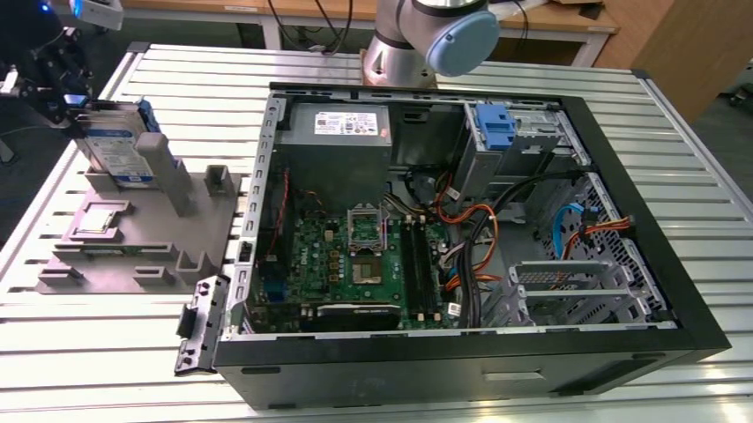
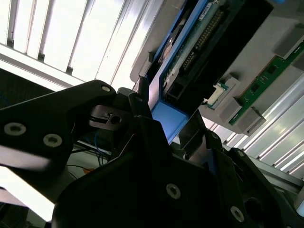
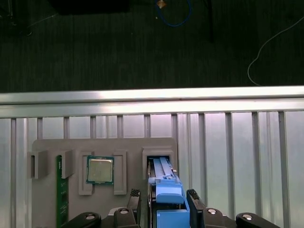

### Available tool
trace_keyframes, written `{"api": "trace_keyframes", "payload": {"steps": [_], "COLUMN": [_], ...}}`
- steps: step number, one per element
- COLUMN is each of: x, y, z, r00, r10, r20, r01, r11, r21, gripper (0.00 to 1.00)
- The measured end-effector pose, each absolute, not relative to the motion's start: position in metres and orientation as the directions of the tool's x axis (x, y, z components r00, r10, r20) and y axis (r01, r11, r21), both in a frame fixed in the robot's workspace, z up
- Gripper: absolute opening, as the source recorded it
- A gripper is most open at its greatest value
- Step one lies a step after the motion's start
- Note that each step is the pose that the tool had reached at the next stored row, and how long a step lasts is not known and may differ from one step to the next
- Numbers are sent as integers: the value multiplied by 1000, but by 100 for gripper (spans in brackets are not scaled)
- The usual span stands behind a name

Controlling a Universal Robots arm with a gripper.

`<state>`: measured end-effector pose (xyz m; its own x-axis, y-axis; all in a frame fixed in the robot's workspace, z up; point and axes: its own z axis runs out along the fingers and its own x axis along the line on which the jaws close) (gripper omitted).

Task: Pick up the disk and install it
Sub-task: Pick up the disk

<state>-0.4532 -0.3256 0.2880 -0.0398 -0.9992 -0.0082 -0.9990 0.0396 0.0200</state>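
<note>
Hovering over the grey fixture [image 1: 130, 251] at the exterior view's left, my pincer [image 3: 163, 198] sits right at the top edge of the disk [image 1: 122, 150]. I cannot tell whether it clamps the disk or just stands around it: the contact is hidden by my own black housing in both wrist views.

The disk stands on edge in a fixture slot, leaning slightly, with its white label and blue band facing the exterior camera. Its lower end is sunk in the slot and out of sight. Its blue bracket [image 3: 166, 187] runs along the top edge. The second wrist view catches the disk's circuit-board side, but most of it is cut off by the pincer body and the frame.

In the exterior view the pincer is dark against a dark background and partly cut off at the frame edge, so it is hard to outline.

On the same fixture, a processor chip [image 3: 99, 170] lies flat in a pocket near the disk. A green memory stick [image 3: 59, 190] stands on edge further along, cut off by the frame.

The fixture rests on the slatted metal tabletop [image 1: 94, 352]. The open computer case [image 1: 471, 366] lies just beside it on the exterior view's right. Inside are the power supply box [image 1: 341, 123], the motherboard [image 1: 353, 256] and a spare blue bracket [image 1: 495, 123] in the far bay. Cables hide part of the case floor. The arm's base [image 1: 429, 35] stands behind the case, cut off at the top.
</note>
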Motion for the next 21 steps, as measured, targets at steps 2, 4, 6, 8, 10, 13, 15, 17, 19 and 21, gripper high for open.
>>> {"api": "trace_keyframes", "payload": {"steps": [2, 4, 6, 8, 10, 13, 15, 17, 19, 21], "x": [-453, -453, -453, -453, -453, -453, -453, -453, -453, -453], "y": [-326, -326, -326, -326, -326, -326, -326, -327, -327, -327], "z": [288, 288, 288, 288, 288, 288, 288, 288, 288, 288], "r00": [-40, -40, -40, -40, -40, -40, -40, -40, -40, -40], "r10": [-999, -999, -999, -999, -999, -999, -999, -999, -999, -999], "r20": [-8, -8, -8, -8, -8, -8, -8, -8, -8, -8], "r01": [-999, -999, -999, -999, -999, -999, -999, -999, -999, -999], "r11": [39, 39, 39, 39, 39, 39, 39, 39, 39, 39], "r21": [20, 20, 20, 20, 20, 20, 20, 20, 20, 20], "gripper": [51, 51, 51, 51, 51, 51, 49, 42, 42, 42]}}
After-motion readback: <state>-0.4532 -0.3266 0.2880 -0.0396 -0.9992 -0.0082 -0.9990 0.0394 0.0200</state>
